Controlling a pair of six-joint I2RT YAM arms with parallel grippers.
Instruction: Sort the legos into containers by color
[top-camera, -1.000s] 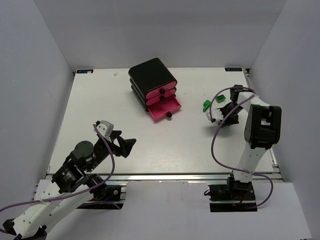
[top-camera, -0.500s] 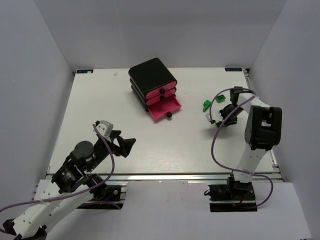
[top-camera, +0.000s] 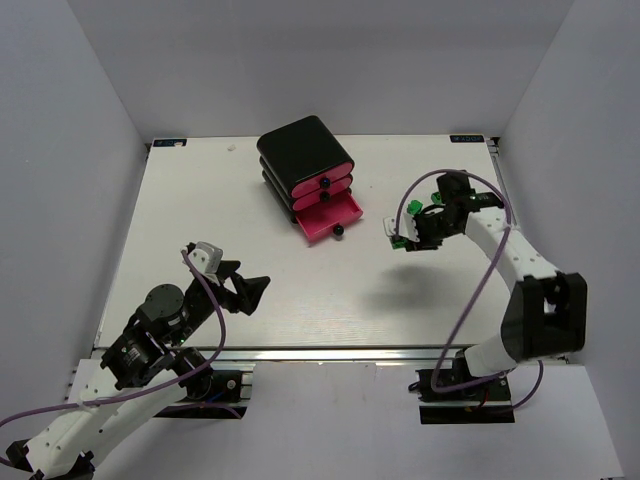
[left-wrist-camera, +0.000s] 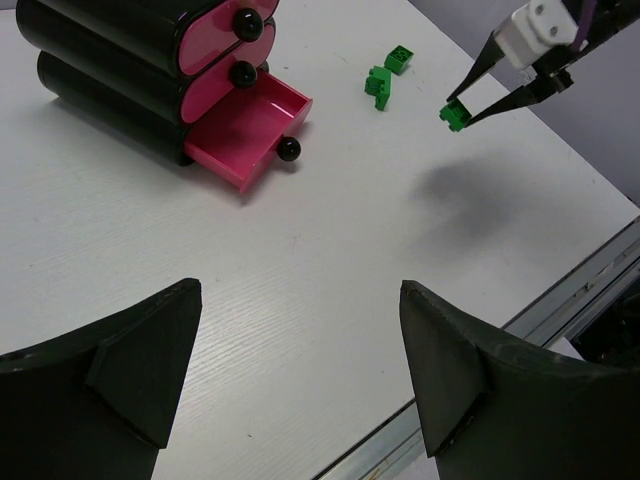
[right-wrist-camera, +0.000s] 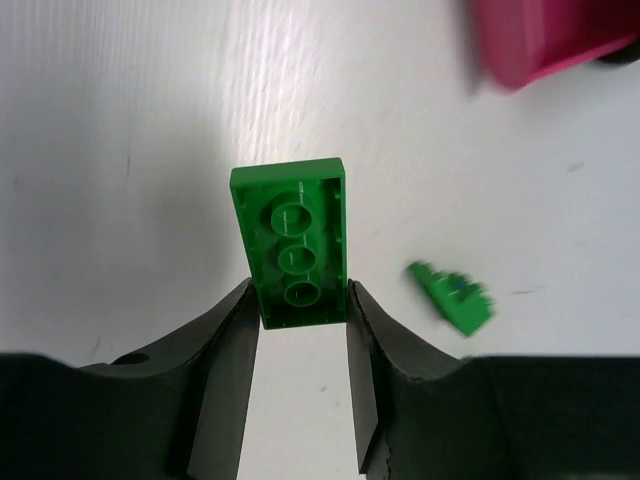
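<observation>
A: Top view: the right gripper (top-camera: 400, 238) is pinching a green brick (top-camera: 399, 244) above the table (top-camera: 200, 220), right of the black cabinet (top-camera: 300, 150). The left gripper (top-camera: 247, 289) is hanging wide apart and bare, in front of the cabinet.
B: Left wrist: the bottom pink drawer (left-wrist-camera: 245, 125) is standing pulled out, with two green legos (left-wrist-camera: 380, 82) lying right of the cabinet.
A: Right wrist: the brick is showing its hollow underside with three round tubes, and is being clamped at one short end.

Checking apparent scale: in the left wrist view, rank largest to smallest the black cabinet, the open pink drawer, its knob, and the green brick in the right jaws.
1. black cabinet, though partly cropped.
2. open pink drawer.
3. drawer knob and held green brick look alike, so unranked.
</observation>
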